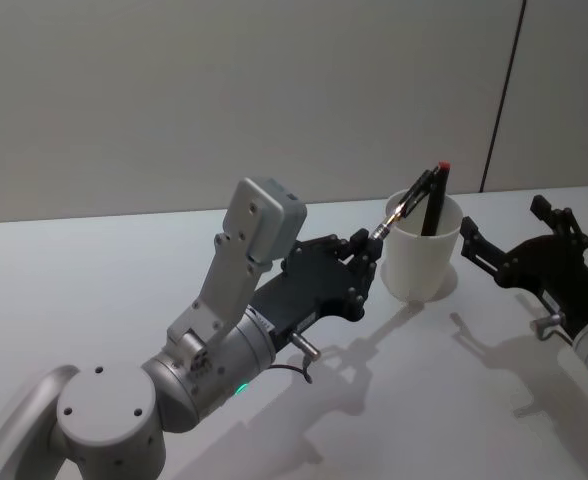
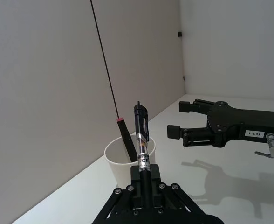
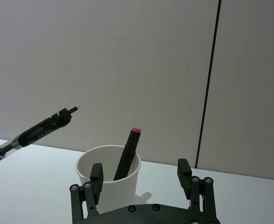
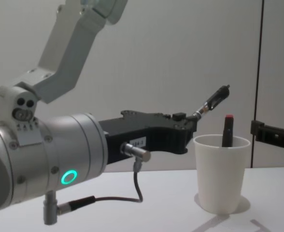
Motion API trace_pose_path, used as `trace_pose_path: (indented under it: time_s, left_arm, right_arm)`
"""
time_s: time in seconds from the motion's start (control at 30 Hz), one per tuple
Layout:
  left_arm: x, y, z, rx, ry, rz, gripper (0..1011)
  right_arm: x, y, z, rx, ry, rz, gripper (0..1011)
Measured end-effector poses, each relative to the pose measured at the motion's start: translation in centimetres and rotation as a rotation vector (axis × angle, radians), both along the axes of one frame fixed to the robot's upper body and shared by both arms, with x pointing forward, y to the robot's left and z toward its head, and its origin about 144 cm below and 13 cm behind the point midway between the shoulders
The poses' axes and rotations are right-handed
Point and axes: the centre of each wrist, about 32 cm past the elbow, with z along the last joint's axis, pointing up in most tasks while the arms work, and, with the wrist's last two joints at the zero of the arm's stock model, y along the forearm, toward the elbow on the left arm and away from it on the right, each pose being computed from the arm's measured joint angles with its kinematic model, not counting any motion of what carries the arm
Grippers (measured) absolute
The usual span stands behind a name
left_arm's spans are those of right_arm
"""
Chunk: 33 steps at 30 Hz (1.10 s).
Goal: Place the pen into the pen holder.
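The left pincer (image 1: 372, 240) is clenched on the lower end of the pen (image 1: 406, 200), whose long axis slants up over the left rim of the cup (image 1: 419, 268) (a red-capped marker (image 1: 437, 200) stands inside), while the right pincer (image 2: 179, 119) hangs splayed just right of the cup.

The left arm (image 4: 40, 145) is silver-grey with rounded joint housings, small dark screws (image 4: 23, 115), a glowing green ring light (image 4: 68, 177) and a thin dark cable (image 4: 132, 195) on a metal plug (image 4: 136, 152). The left gripper (image 1: 369, 245) and right gripper (image 1: 506, 222) are matte black linkages; the right carries a white "183-1" label (image 2: 253, 134).
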Motion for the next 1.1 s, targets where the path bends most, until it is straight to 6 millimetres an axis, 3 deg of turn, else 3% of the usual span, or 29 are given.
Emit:
trace_pose_path:
  time_s: [0.67, 1.1]
  left_arm:
    - [0.1, -0.1, 0.1, -0.001, -0.003, -0.013, 118]
    - [0.2, -0.1, 0.1, -0.001, -0.003, -0.014, 118]
  right_arm:
    - [-0.9, -1.4, 0.8, 0.073, 0.026, 0.049, 1002]
    - [-2.4, -2.8, 1.5, 0.243, 0.094, 0.149, 1002]
